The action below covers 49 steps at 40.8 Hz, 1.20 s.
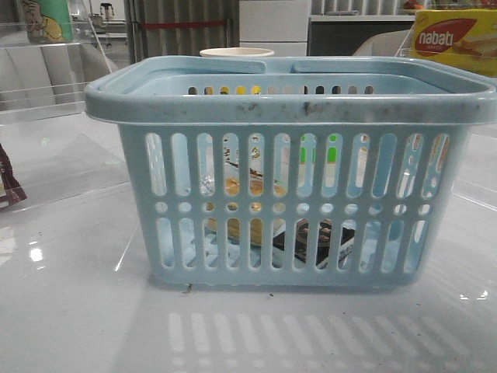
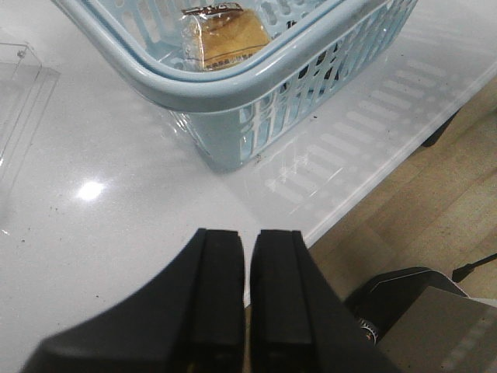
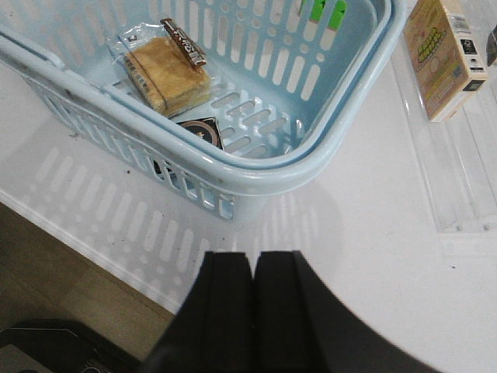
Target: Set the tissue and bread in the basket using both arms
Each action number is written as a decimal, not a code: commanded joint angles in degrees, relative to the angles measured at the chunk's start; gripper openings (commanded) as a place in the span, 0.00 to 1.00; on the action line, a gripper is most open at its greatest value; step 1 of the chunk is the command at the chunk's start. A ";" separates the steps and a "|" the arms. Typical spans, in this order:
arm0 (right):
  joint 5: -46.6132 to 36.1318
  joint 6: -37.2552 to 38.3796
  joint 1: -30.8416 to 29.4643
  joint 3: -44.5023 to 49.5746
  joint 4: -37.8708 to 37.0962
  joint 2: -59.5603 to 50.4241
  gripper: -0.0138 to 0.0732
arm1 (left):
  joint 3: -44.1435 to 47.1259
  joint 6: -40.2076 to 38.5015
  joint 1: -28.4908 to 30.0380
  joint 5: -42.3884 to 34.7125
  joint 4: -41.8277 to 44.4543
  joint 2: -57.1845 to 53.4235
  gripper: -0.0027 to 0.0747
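The light blue basket (image 1: 287, 105) stands in the middle of the table. The wrapped golden-brown bread (image 3: 167, 74) lies on its floor, and the small black tissue packet (image 3: 200, 130) lies flat beside it. Both show through the slots in the front view, the bread (image 1: 256, 190) and the tissue (image 1: 314, 237). The left wrist view shows the basket (image 2: 233, 81) with the bread (image 2: 229, 39) in it. My left gripper (image 2: 248, 233) is shut and empty, over the table's front edge, apart from the basket. My right gripper (image 3: 252, 255) is shut and empty, likewise back from the basket (image 3: 311, 159).
A yellow-red nabati box (image 1: 454, 39) stands at the back right. A pale box (image 3: 443, 54) lies in a clear acrylic tray to the right. A dark red packet (image 1: 8, 186) and clear shelves (image 1: 46, 70) are on the left. A white cup (image 1: 237, 53) stands behind the basket.
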 commanded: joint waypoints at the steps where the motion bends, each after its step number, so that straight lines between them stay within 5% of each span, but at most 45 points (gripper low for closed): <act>1: -3.29 -0.36 -0.08 -1.54 -0.96 0.15 0.22 | -1.65 -0.45 -0.46 -4.10 0.00 0.41 0.15; 29: -3.29 -0.36 -0.08 -1.54 -0.96 0.15 0.22 | -1.65 -0.21 -0.12 -4.07 1.21 -0.60 0.15; 49: -3.29 -0.36 -0.08 -1.54 -0.96 0.15 0.22 | -1.59 -0.21 20.56 -4.07 3.02 -18.37 0.15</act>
